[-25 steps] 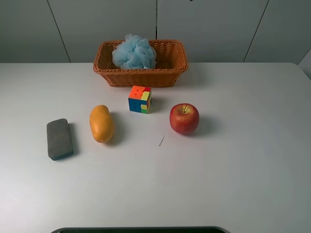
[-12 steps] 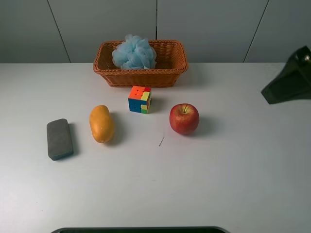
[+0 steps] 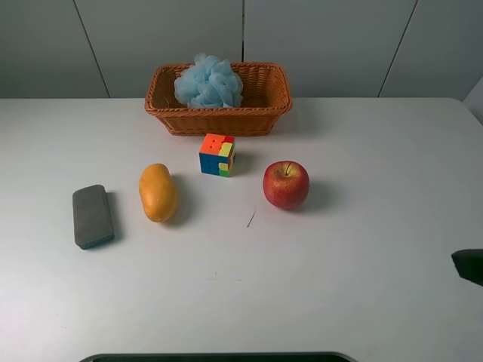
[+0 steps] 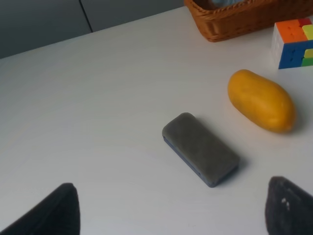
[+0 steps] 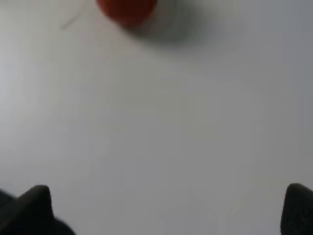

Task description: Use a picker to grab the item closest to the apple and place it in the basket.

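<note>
A red apple (image 3: 286, 184) sits right of the table's centre; the right wrist view shows its lower part (image 5: 127, 9). A multicoloured puzzle cube (image 3: 217, 154) stands just up and left of it, closest to it, and also shows in the left wrist view (image 4: 295, 43). A wicker basket (image 3: 219, 121) stands behind the cube. My left gripper (image 4: 168, 215) is open and empty, near a grey eraser (image 4: 200, 148). My right gripper (image 5: 164, 210) is open and empty over bare table in front of the apple. A dark part of the right arm (image 3: 469, 265) shows at the right edge.
A blue bath sponge (image 3: 209, 81) lies in the basket. An orange mango (image 3: 157, 192) lies left of the cube, and the grey eraser (image 3: 92, 216) lies further left. A thin dark mark (image 3: 250, 219) is on the white table.
The right arm, absent a second ago, showed high at the right edge half a second ago. It now shows lower down at the right edge. The objects have not moved.
</note>
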